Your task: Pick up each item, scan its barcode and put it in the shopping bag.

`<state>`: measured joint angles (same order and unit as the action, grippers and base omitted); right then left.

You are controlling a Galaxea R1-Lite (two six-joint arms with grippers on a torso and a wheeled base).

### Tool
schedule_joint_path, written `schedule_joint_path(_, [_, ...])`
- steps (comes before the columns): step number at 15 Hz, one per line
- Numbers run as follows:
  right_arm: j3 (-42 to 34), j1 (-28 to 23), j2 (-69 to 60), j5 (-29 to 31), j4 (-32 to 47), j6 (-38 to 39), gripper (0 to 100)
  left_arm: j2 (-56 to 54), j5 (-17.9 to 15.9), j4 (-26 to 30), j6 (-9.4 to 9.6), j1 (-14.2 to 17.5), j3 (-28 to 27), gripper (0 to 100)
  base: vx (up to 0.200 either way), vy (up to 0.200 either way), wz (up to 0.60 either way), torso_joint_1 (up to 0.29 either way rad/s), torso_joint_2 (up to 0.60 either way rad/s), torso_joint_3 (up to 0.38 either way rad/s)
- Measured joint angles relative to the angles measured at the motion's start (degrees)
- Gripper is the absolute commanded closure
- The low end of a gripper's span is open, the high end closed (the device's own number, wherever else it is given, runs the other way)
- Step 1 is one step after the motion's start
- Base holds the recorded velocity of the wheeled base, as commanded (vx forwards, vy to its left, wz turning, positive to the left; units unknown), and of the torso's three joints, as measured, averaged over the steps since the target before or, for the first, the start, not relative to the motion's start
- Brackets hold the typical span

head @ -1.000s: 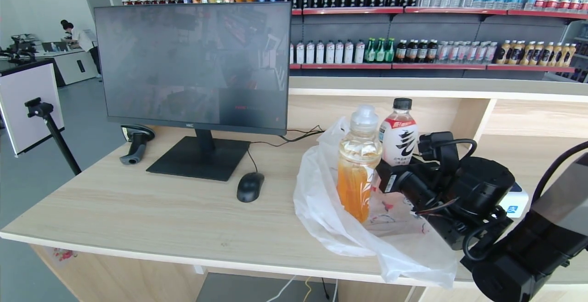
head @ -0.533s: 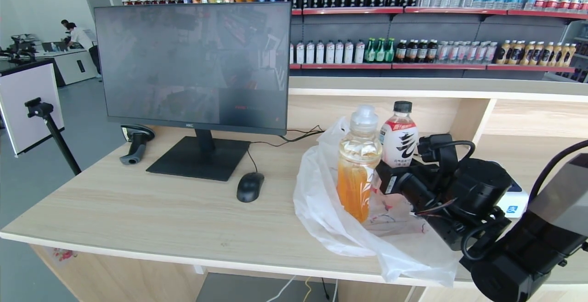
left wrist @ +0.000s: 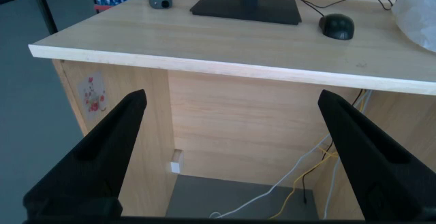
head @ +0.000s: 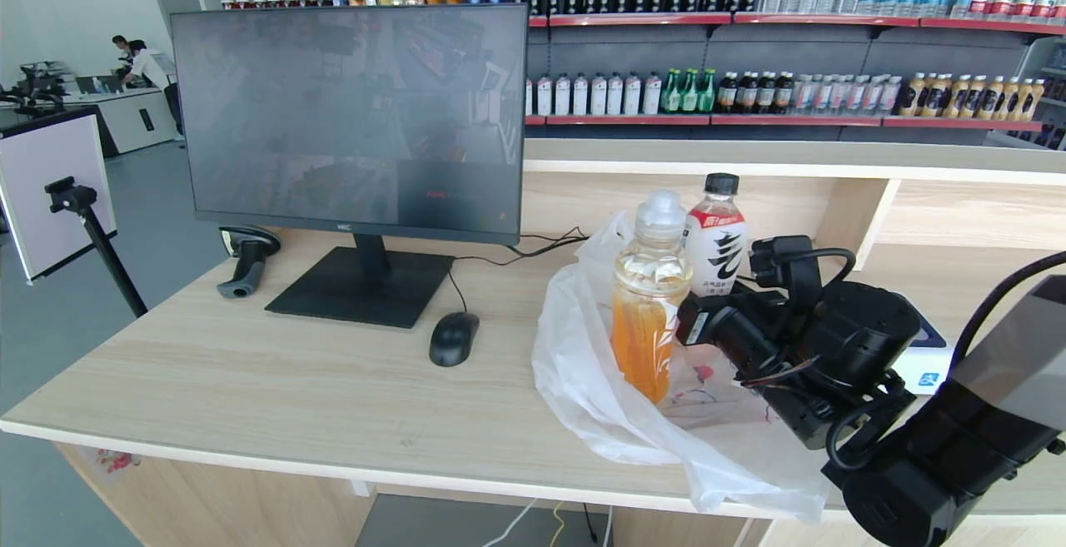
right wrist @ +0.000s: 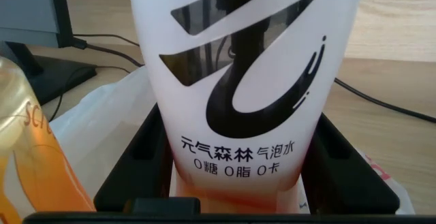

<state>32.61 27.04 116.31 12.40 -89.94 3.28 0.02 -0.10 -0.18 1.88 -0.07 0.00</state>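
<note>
The right end effector (head: 708, 304) pinches the white bottle (head: 714, 235) low down and holds it upright. The bottle is just beside the orange bottle (head: 651, 305), which stands in the shopping bag (head: 583, 380) on the table (head: 291, 389). The left end effector (left wrist: 228, 149) is spread wide, below the table's edge.
</note>
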Motion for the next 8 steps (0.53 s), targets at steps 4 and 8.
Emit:
schedule_joint_path(4, [-0.1, 0.1, 0.9, 0.0, 0.0, 0.4, 100, 0.0, 0.0, 0.0, 0.01, 0.0, 0.0, 0, 0.000, 0.000, 0.00, 0.000, 0.00, 0.000])
schedule_joint_path(8, [-0.3, 0.0, 1.5, 0.0, 0.0, 0.4, 100, 0.0, 0.0, 0.0, 0.00, 0.0, 0.0, 0, 0.000, 0.000, 0.00, 0.000, 0.00, 0.000])
